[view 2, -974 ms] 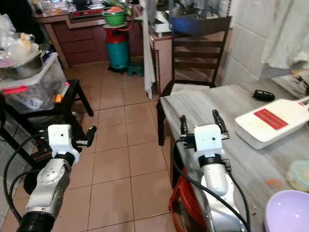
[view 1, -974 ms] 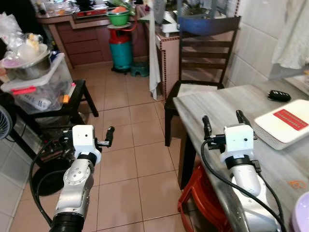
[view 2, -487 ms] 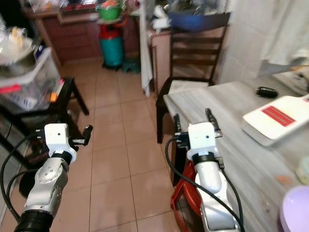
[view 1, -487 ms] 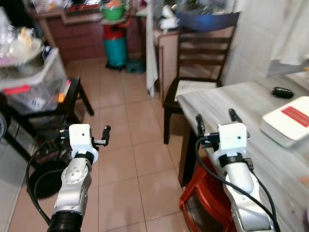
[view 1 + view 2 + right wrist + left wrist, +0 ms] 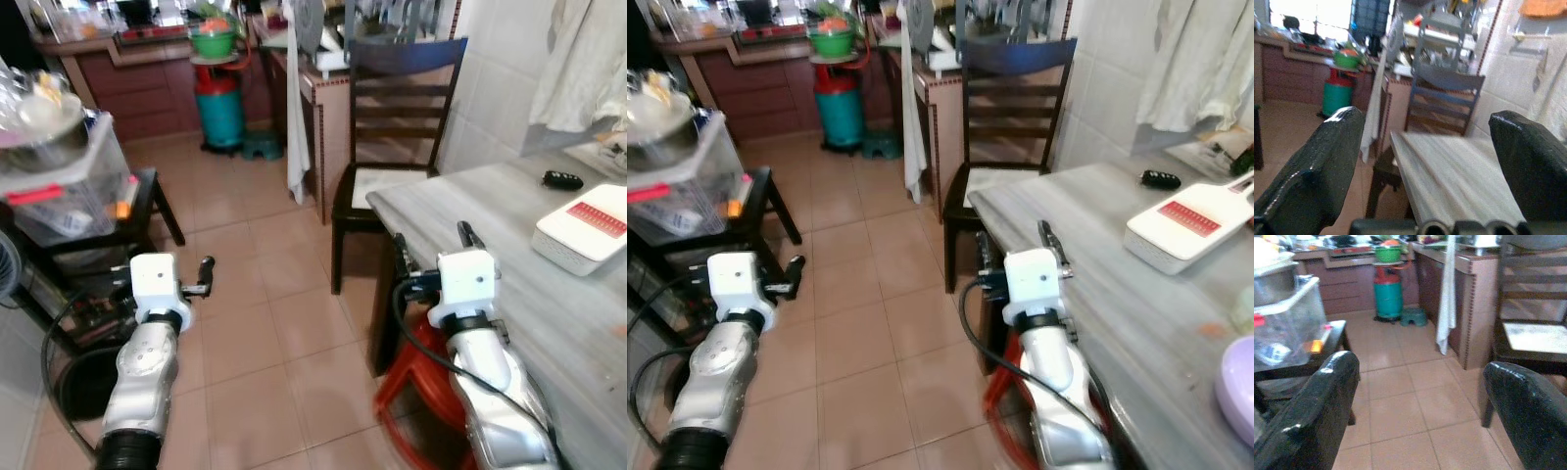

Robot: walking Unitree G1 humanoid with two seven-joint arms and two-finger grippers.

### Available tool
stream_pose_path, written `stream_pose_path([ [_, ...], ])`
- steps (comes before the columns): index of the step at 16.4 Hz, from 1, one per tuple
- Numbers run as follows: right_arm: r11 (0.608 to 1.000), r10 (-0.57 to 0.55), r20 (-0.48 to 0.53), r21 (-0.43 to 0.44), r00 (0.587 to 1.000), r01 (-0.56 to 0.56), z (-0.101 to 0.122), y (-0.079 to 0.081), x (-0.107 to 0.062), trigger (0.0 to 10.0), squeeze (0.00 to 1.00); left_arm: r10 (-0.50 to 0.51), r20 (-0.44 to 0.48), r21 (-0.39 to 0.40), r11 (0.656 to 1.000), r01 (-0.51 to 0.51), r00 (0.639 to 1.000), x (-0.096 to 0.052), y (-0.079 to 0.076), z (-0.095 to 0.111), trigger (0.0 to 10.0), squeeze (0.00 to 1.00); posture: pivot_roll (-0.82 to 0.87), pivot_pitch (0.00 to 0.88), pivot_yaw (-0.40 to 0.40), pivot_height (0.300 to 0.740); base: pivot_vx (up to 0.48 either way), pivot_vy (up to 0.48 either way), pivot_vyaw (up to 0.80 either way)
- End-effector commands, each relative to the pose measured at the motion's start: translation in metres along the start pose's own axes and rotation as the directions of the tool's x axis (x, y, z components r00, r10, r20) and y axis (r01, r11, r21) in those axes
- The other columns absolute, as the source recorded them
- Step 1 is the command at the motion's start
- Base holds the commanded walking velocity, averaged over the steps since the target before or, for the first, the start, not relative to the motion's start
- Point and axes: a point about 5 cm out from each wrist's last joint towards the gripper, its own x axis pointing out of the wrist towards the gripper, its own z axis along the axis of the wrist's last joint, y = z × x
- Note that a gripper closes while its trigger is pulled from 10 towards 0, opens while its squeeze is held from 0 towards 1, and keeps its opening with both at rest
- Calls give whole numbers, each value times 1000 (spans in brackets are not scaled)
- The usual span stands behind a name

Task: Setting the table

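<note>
Table (image 5: 509, 235), grey-streaked and on the right, carries one white box (image 5: 585, 229) with a red label whose writing is too small to read, one small black key fob (image 5: 562, 179) far along it, and one lilac bowl (image 5: 1240, 390) at its near edge. One dark wooden chair (image 5: 397, 117) stands at its far end. Right gripper (image 5: 434, 254) hovers at the table's left edge by its far corner, fingers spread and empty; left gripper (image 5: 203, 277) hangs over the tiled floor (image 5: 265, 294), also spread and empty. One teal gas cylinder (image 5: 220, 106) stands far back.
</note>
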Motion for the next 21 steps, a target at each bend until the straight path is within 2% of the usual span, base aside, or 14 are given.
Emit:
stream_pose_path([
  [1, 1000, 17, 18, 20, 1000, -17, 4, 6, 2, 10000, 0, 19, 2, 20, 1000, -19, 1000, 1, 7, 2, 10000, 0, -4, 0, 55, 740, 0, 480, 0],
  [5, 999, 27, 40, 19, 999, -28, 7, 7, 3, 10000, 0, 15, 0, 24, 1000, -15, 1000, 2, 6, 2, 10000, 0, -9, 0, 62, 740, 0, 480, 0],
  [11, 999, 23, 41, 24, 999, -24, 7, 7, 2, 10000, 0, 6, -4, 28, 1000, -6, 1000, 5, 3, 1, 10000, 0, -15, 0, 65, 740, 0, 480, 763],
  [15, 999, 26, 36, 22, 999, -27, 5, 5, 2, 10000, 0, 11, -3, 17, 1000, -11, 1000, 3, 2, -1, 10000, 0, -16, 0, 56, 740, 0, 480, 228],
  [17, 999, 26, 29, 22, 999, -27, 3, 5, 2, 10000, 0, 9, -8, 44, 999, -9, 1000, 3, 1, -3, 10000, 0, -15, 0, 54, 740, 0, 0, 0],
  [19, 1000, 14, -8, 13, 1000, -14, -6, 4, 1, 10000, 0, -8, -76, 55, 998, 12, 997, 1, 0, -18, 10000, 0, -15, 0, 50, 740, 0, 0, 0],
  [21, 1000, 14, -26, 16, 1000, -13, -10, 3, 0, 10000, 0, -8, -96, 54, 998, 13, 995, 0, 1, -23, 10000, 0, -17, 0, 49, 740, 0, 0, 0],
])
